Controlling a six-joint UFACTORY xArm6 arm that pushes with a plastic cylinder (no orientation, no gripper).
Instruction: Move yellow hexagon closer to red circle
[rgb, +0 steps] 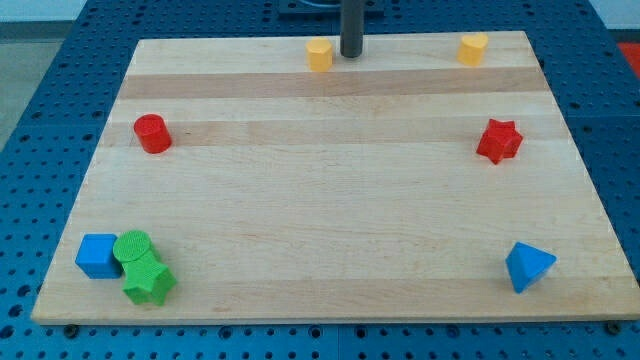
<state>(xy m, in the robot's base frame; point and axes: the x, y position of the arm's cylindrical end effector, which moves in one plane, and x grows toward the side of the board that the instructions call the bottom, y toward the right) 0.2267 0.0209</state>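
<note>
- A pale wooden tabletop (330, 210) fills the view, resting on a blue perforated base (40, 120).
- My tip (351, 55), the lower end of a dark upright rod serving as the tool, rests near the top edge; being a plain rod, it has no jaws and holds nothing.
- The yellow hexagon (319, 54) sits just left of my tip, near the top edge.
- The red circle (153, 133) sits near the left edge, well apart from the hexagon.
- A second yellow block (473, 48) sits towards the top right corner.
- A red star (499, 141) sits near the right edge.
- A blue triangular block (528, 266) sits near the bottom right corner.
- Near the bottom left corner, a blue cube (98, 256), green circle (132, 246) and green star (148, 281) cluster together.
</note>
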